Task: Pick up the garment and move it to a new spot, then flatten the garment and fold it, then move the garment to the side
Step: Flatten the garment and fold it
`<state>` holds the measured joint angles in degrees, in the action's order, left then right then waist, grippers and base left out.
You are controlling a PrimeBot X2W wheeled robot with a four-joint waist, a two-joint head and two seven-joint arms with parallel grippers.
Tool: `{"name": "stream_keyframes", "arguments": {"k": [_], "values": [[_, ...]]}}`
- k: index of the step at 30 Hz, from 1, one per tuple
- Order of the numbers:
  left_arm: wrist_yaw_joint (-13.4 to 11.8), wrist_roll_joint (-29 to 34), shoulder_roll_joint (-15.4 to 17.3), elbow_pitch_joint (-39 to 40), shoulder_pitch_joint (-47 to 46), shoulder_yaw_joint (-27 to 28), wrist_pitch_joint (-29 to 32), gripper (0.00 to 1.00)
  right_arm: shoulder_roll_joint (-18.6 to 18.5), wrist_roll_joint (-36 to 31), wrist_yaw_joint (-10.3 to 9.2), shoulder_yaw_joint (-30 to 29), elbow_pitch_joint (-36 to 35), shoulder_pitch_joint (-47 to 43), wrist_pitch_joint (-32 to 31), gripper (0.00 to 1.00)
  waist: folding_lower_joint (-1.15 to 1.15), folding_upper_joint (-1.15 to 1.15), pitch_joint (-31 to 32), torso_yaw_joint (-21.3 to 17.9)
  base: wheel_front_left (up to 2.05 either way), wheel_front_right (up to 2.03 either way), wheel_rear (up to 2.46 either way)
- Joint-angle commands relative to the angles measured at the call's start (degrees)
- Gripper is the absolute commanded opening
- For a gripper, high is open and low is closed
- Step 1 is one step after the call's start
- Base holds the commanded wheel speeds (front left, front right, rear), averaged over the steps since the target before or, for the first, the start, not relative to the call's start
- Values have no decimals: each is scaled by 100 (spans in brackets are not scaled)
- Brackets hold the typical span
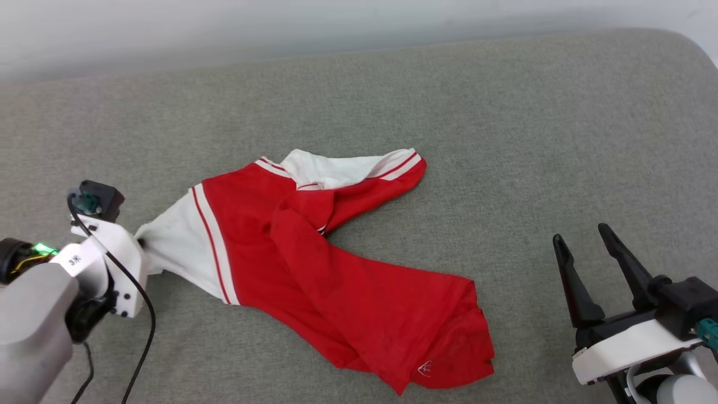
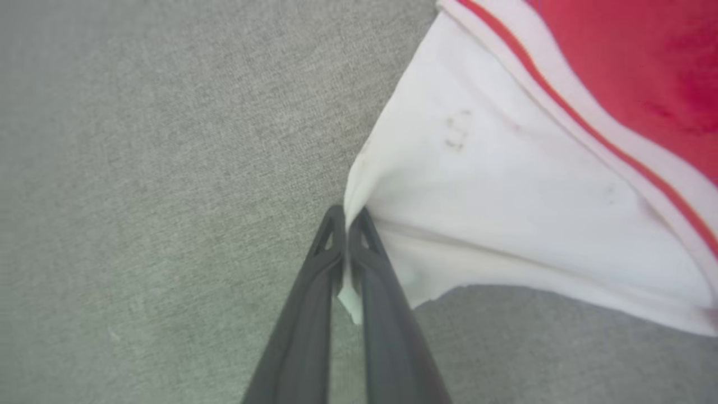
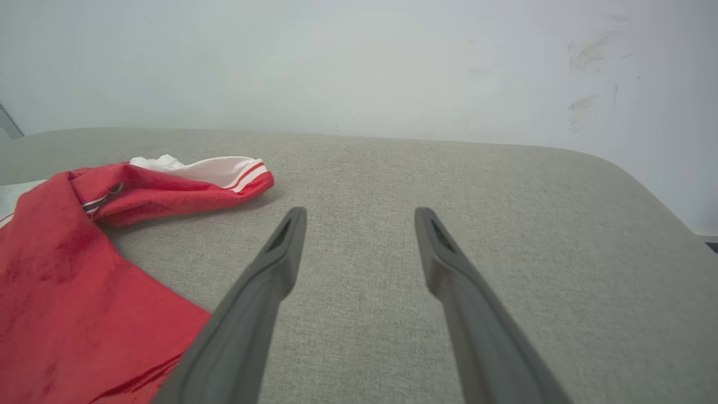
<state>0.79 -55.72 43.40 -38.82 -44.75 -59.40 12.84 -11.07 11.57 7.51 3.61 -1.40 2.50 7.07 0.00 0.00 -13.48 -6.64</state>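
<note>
The left gripper [image 2: 348, 217] is pinching the white sleeve edge of the garment [image 1: 348, 280], with its two dark fingers [image 2: 303, 314] pressing together on the cloth. Its white wrist [image 1: 115, 264] and grey forearm [image 1: 33, 320] are reaching in from the garment's left side. The right gripper [image 1: 579, 234] is hovering well apart from the garment, to its right, with its fingers spread wide and gripping nothing.
</note>
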Motion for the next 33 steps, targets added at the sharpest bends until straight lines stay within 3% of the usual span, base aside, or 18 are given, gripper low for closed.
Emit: {"name": "stream_keyframes", "arguments": {"k": [1, 6, 10, 13, 20, 25, 29, 33], "values": [[-33, 58, -88, -39, 8, -3, -209, 100, -25, 36, -4, -13, -13, 83, 17, 100, 0, 0, 103, 71, 0, 0, 0], [-271, 222, -333, -32, 107, 195, -1339, 100, -206, 33, -4, -66, -73, 144, -15, 100, 0, 0, 383, 247, 0, 0, 0], [-671, 325, -464, 200, 266, 396, -2277, 100, -462, 21, -4, -67, -173, 314, -103, 100, 0, 0, 562, 436, 0, 0, 0], [-976, 438, -559, 460, 421, 516, -2635, 100, -691, 72, -4, -20, -263, 553, -183, 100, 0, 0, 629, 590, 0, 0, 0], [-1862, 1086, -702, 1663, 896, 1129, -2810, 100, -1326, 305, -4, 384, -412, 1459, -579, 100, 0, 0, 546, 956, 0, 0, 0], [-2309, 1845, -888, 2583, 1483, 1793, -2808, 100, -1800, 745, -4, 1031, -230, 2276, -1200, 100, 0, 0, 349, 1222, 0, 0, 0], [-2507, 2399, -1199, 3167, 2000, 2310, -2808, 100, -2336, 1287, -6, 1881, 1, 3008, -1905, 100, 0, 0, 134, 1426, 0, 0, 0], [-2525, 2863, -1565, 3546, 2415, 2740, -2803, 100, -2779, 1873, -5, 2832, 253, 3871, -2667, 100, 0, 0, -135, 1587, 0, 0, 0]]}}
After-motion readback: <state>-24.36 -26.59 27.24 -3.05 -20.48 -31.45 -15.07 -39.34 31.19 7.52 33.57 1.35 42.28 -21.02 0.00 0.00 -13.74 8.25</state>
